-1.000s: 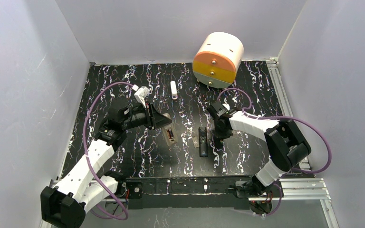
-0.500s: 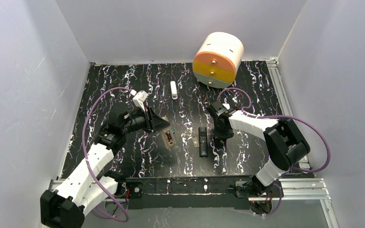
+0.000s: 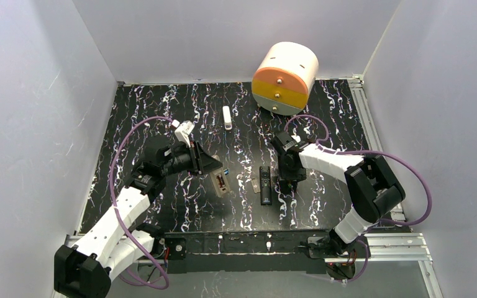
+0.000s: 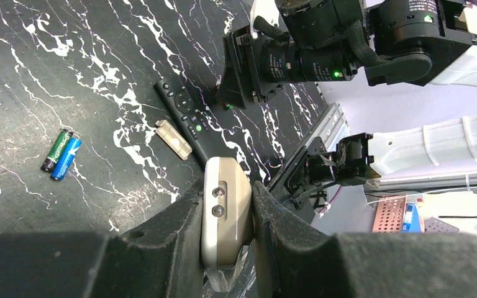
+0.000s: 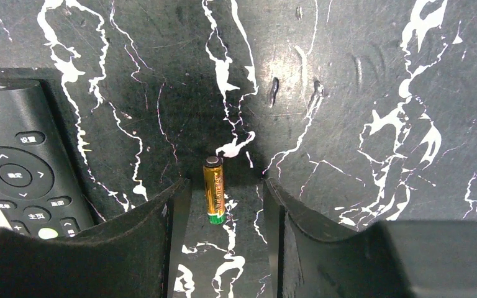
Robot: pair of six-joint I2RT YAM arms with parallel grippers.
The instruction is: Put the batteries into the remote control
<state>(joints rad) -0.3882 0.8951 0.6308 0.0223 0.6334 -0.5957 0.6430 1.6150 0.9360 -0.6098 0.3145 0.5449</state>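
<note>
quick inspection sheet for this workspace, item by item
surface: black, white-veined table
job's things: remote control clamped, tan side showing; blue battery beside dark green battery; gold battery lying flat
clutter: black remote, white stick, tan cover piece, round drawer unit
grippers: left gripper shut on remote control; right gripper open, straddling gold battery without touching
cables: purple cable loops over each arm
surroundings: pale walls, metal rail

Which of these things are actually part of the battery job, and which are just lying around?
Job: remote control, clamped in the left gripper; blue battery and dark battery, side by side; gold battery, straddled by the open right gripper.
Lying about: black remote; white stick; round drawer box.
</note>
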